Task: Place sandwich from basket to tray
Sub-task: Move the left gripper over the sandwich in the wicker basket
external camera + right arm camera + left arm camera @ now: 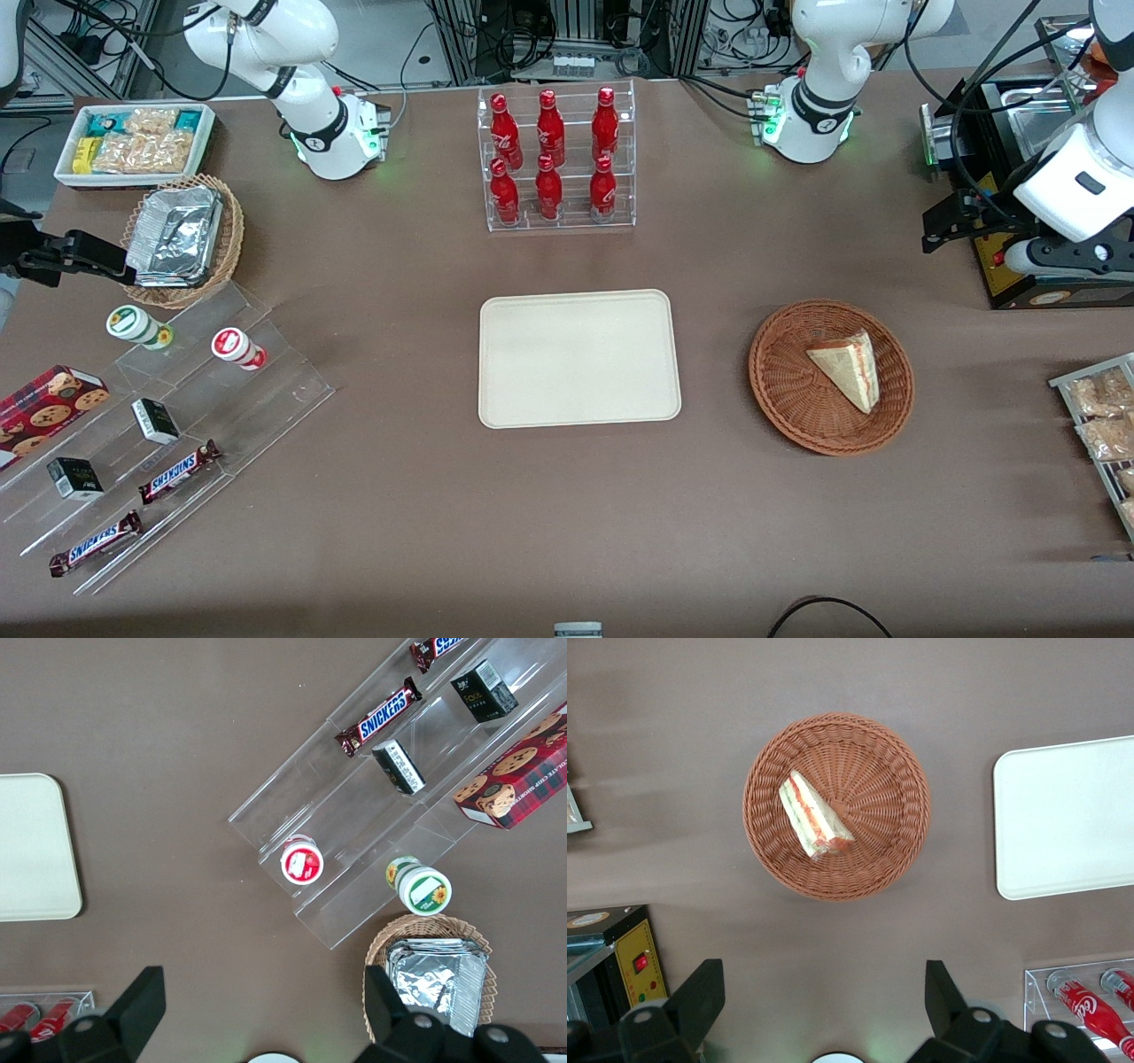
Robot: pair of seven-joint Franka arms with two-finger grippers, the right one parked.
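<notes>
The sandwich point(847, 367) lies in the basket point(791, 390), toward three o'clock of its centre, well apart from the bare tray point(578, 358). The claw point(824, 1001) hangs open above the table point(443, 514), holding nothing. Soft and light, the sandwich likely squashes easily; grip gently across its bread faces. Its underside is hidden.

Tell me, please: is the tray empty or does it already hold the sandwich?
Empty. The tray is bare; the sandwich lies in the basket. The open end effector is above the table.
</notes>
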